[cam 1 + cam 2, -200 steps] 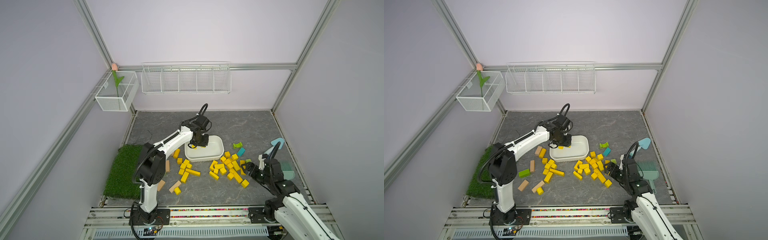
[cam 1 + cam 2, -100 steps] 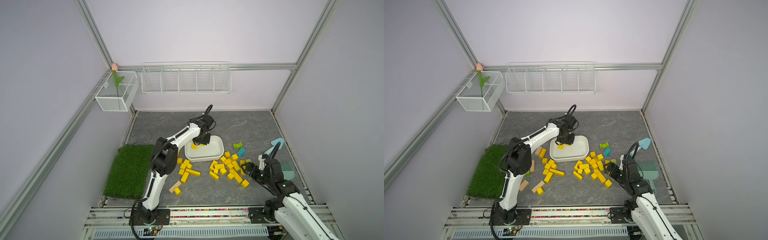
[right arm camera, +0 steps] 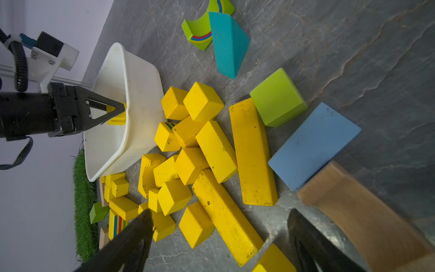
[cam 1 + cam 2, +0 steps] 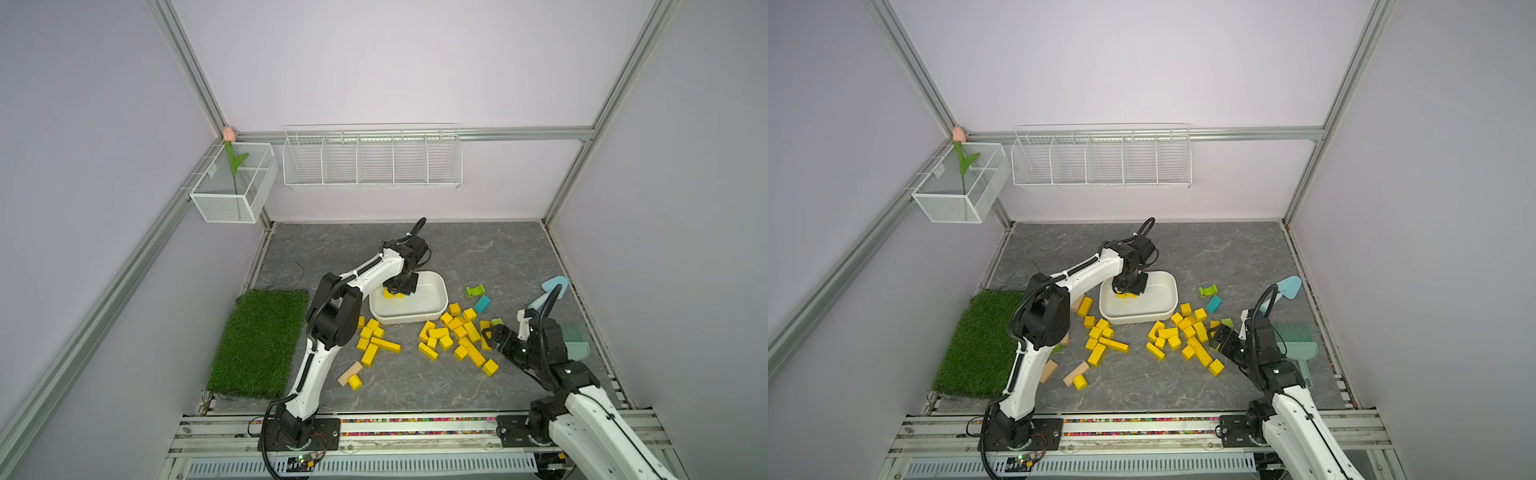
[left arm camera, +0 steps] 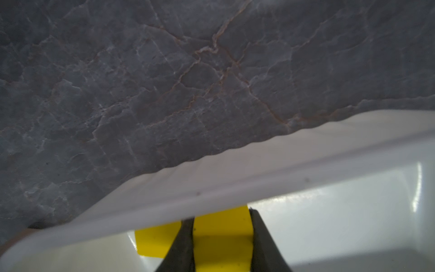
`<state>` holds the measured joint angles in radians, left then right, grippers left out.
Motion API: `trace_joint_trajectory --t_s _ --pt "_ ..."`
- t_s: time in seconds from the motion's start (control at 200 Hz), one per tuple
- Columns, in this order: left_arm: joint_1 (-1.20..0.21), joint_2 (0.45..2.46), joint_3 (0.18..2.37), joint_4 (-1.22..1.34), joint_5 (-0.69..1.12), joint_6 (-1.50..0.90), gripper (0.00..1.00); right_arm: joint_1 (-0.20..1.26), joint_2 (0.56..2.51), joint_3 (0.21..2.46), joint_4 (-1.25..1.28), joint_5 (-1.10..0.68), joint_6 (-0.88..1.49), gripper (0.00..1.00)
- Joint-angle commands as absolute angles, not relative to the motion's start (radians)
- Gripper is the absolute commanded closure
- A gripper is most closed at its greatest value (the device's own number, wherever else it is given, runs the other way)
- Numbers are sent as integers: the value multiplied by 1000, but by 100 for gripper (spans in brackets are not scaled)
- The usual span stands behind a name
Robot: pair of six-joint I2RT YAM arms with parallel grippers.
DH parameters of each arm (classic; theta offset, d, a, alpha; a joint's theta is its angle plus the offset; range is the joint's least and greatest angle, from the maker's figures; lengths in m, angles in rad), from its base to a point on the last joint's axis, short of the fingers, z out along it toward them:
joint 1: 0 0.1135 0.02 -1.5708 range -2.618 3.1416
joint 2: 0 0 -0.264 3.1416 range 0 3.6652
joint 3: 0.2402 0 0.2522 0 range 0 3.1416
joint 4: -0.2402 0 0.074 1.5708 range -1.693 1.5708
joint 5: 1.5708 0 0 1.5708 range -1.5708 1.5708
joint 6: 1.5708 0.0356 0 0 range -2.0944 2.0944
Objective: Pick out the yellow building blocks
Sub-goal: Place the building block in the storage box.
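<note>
My left gripper (image 4: 400,289) (image 4: 1128,289) hangs inside the white tub (image 4: 409,321) (image 4: 1142,321), shut on a yellow block (image 5: 222,235). In the left wrist view the gripper (image 5: 221,221) clamps that block from both sides, and another yellow block (image 5: 155,240) lies beside it on the tub floor. Two loose piles of yellow building blocks (image 4: 457,334) (image 4: 374,336) lie in front of the tub. My right gripper (image 4: 492,338) (image 4: 1219,336) stands open and empty at the right pile's edge. Its fingers straddle a long yellow bar (image 3: 226,216) without touching it.
A green arch (image 4: 475,290), a teal wedge (image 4: 482,304), a green cube (image 3: 277,99) and a light blue slab (image 3: 313,146) lie right of the tub. Tan blocks (image 4: 350,372) (image 3: 353,212), a grass mat (image 4: 259,340) and a brush with dustpan (image 4: 575,340) sit around.
The left arm's elbow has swung to the right and its wrist has moved a little farther over the tub, the yellow block still gripped. The right arm has stayed put.
</note>
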<state>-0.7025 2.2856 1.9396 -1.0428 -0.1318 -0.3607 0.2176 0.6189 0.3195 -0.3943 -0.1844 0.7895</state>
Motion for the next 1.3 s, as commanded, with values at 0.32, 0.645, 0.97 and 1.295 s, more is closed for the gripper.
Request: trace_joint_trajectory --t_s 0.32,0.645,0.97,1.295 --pt "-700 2300 1974 -1106 -254 -380 78 212 610 300 -383 -201 796 10" --pt "-687 2298 1979 -1125 -294 -389 78 212 609 298 -382 -202 797 10" --pt "-688 2292 1992 -1123 -285 -388 70 211 609 298 -382 -204 796 10" --pt "-687 2293 2010 -1135 -288 -389 59 212 609 298 -383 -204 797 10"
